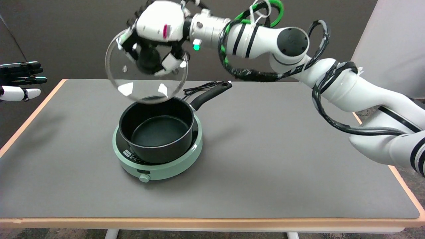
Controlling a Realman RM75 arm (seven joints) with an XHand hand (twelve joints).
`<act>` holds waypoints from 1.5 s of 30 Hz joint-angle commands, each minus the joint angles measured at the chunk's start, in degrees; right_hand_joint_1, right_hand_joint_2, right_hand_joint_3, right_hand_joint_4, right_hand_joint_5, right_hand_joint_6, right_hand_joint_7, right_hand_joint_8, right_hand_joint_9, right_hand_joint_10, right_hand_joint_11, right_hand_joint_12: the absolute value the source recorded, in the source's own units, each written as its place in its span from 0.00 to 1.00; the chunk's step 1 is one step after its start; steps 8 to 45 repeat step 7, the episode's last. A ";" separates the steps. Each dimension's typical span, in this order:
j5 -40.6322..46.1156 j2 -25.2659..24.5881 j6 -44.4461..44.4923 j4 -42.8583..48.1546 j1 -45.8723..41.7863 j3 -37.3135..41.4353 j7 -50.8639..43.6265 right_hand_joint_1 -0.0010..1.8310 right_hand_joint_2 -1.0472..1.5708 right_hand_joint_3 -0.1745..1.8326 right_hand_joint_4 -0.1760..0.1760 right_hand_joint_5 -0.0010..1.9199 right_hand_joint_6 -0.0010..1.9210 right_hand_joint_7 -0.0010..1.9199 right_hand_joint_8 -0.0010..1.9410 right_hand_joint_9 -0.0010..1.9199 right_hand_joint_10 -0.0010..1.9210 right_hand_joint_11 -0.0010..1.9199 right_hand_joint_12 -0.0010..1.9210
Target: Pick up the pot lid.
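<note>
A robotics lab or test room, not a kitchen: a bare grey table (pixel 265 159) with a wood-coloured edge stands before plain dark partition panels (pixel 83 36), with a small green hotplate (pixel 159 159) near its middle.

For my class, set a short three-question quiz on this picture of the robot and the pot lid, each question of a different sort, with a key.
1. True or false: the glass lid rests on the pot.
2. What does the right hand grip on the lid?
A. its rim
B. its black knob
C. the pot's handle
3. What does the pot stand on?

Key
1. False: the lid is held tilted in the air above the pot.
2. B, the knob.
3. A pale green hotplate on the grey table.
</note>
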 commanded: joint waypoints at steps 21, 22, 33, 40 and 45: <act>-0.25 0.76 -9.90 -19.15 -0.77 24.51 -4.58 0.75 0.69 0.46 1.00 0.37 0.62 0.50 0.66 0.45 0.74 0.37 0.79; -0.25 0.76 -9.90 -19.15 -0.77 24.51 -4.58 0.75 0.69 0.46 1.00 0.37 0.62 0.50 0.66 0.45 0.74 0.37 0.79; -0.25 0.76 -9.90 -19.15 -0.77 24.51 -4.58 0.75 0.69 0.46 1.00 0.37 0.62 0.50 0.66 0.45 0.74 0.37 0.79; -0.25 0.76 -9.90 -19.15 -0.77 24.51 -4.58 0.75 0.69 0.46 1.00 0.37 0.62 0.50 0.66 0.45 0.74 0.37 0.79; -0.25 0.76 -9.90 -19.15 -0.77 24.51 -4.58 0.75 0.69 0.46 1.00 0.37 0.62 0.50 0.66 0.45 0.74 0.37 0.79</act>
